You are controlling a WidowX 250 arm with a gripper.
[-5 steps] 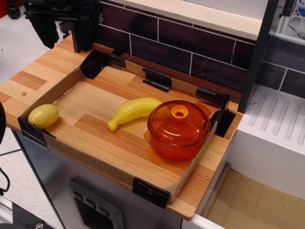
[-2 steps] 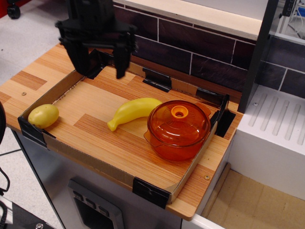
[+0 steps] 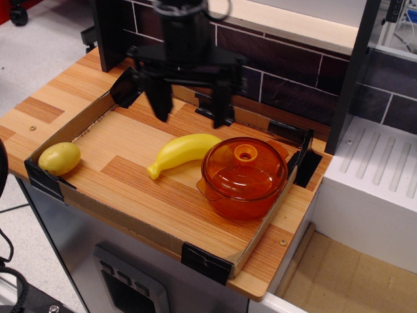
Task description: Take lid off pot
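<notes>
The orange translucent pot (image 3: pixel 242 197) stands at the right end of the wooden tray. Its domed orange lid (image 3: pixel 244 168) sits on it, with a small ring knob (image 3: pixel 245 155) at the centre. My black gripper (image 3: pixel 190 112) hangs above the tray's back middle, up and to the left of the pot. Its two fingers (image 3: pixel 158 98) are spread wide apart and hold nothing. It does not touch the lid.
A yellow banana (image 3: pixel 182 152) lies just left of the pot, touching or nearly touching it. A yellow-green potato (image 3: pixel 59 158) sits in the tray's left corner. The low cardboard tray wall (image 3: pixel 124 220) has black corner clips. A dark tiled wall stands behind, a white rack to the right.
My gripper has moved from the far back left to the right and slightly forward, toward the pot. Its fingers stay open. The pot, lid, banana and potato have not moved.
</notes>
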